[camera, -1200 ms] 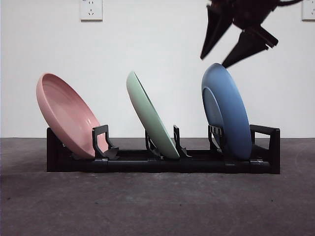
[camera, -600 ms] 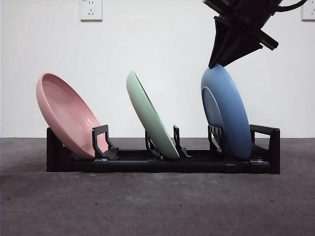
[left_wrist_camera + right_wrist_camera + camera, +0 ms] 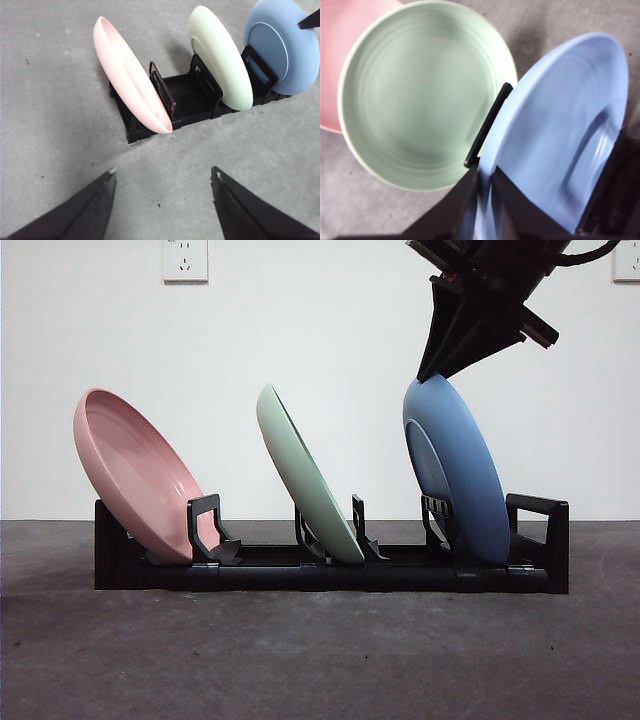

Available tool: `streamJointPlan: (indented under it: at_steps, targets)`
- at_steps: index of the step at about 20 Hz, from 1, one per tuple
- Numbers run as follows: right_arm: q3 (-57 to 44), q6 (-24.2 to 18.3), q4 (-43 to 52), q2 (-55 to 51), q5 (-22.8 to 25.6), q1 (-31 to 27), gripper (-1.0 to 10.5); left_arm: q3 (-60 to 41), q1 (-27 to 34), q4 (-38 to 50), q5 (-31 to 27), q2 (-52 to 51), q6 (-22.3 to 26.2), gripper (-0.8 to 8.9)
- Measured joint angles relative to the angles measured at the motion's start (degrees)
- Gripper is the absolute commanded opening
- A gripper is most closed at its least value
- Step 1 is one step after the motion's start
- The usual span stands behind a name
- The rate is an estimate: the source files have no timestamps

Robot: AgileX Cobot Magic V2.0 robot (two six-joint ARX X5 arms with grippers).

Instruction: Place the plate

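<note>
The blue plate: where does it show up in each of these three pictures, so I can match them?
Front view: the blue plate stands in the rack's right-hand slot, the right gripper clamped on its top rim.
Left wrist view: at the top right corner, far from the open left gripper.
Right wrist view: fills the right half, rim between the jaws.
Shared landmark: the green plate next to it.

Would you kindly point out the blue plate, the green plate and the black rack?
blue plate [image 3: 465,480], front view, on its back face.
green plate [image 3: 305,480], front view, on its rim edge.
black rack [image 3: 300,578], front view, on its base rail.
</note>
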Motion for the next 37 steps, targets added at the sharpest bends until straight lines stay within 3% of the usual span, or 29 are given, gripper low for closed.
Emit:
streamJointPlan:
  at_steps: [6,12,16,21,26,33,37]
  targets:
    - [0.5,0.0,-3.3,-6.9,-3.3,0.1,0.1,0.0,0.0,0.0,0.0,0.0,0.0,3.05]
    - [0.9,-1.0,-7.7,-13.2,-3.1,0.9,0.1,0.0,0.0,0.0,0.0,0.0,0.0,3.05]
    - [0.9,-3.5,-12.6,-16.8,-2.4,4.7,0.1,0.0,0.0,0.0,0.0,0.0,0.0,3.05]
    - [-0.2,-6.1,-16.6,-20.4,10.1,15.1,0.1,0.0,0.0,0.0,0.0,0.0,0.0,3.05]
    - [-10.7,-6.3,-15.5,-26.2,19.7,26.1,0.1,0.0,0.0,0.0,0.0,0.0,0.0,3.05]
    - [-26.1,-0.4,-12.5,-30.7,30.4,44.2,0.1,0.0,0.0,0.0,0.0,0.0,0.0,3.04]
    - [-29.5,2.4,-8.4,-28.1,32.3,54.1,0.1,0.0,0.0,0.0,0.0,0.0,0.0,3.05]
